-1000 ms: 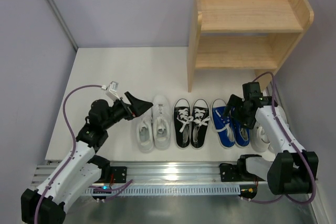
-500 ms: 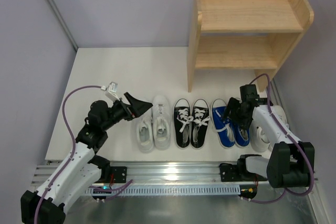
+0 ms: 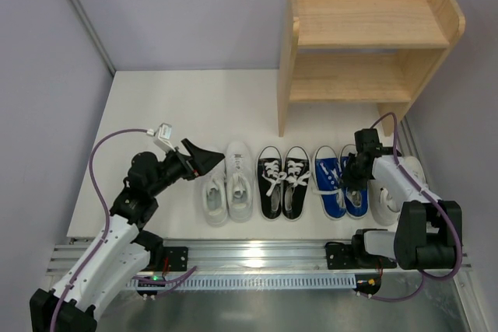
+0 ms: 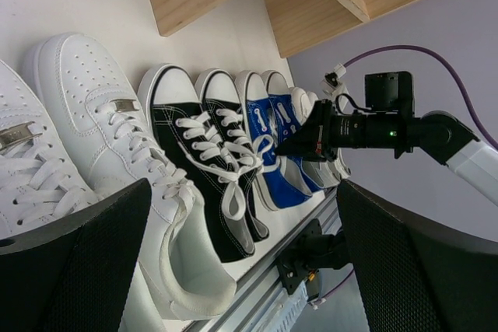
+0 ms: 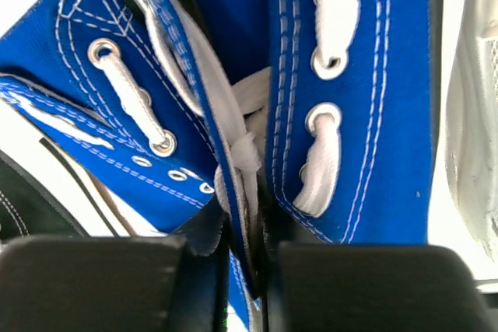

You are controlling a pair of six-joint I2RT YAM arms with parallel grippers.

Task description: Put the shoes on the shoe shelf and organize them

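Observation:
Four pairs of shoes stand in a row near the table's front: white leather, black canvas, blue canvas and smaller white ones. The wooden shoe shelf stands empty at the back right. My right gripper is down on the blue pair. In the right wrist view it is shut, pinching the adjoining inner sides of the two blue shoes together. My left gripper hovers open over the white leather pair, its wide fingers apart with nothing between them.
The white table top ends at a metal rail along the front edge. Grey walls close in left and right; the right wall is close beside the smaller white shoes. The shelf's left side panel stands just behind the black pair.
My right gripper has come down between the blue shoes and shut on their inner sides. The left arm has shifted only slightly and stays open.

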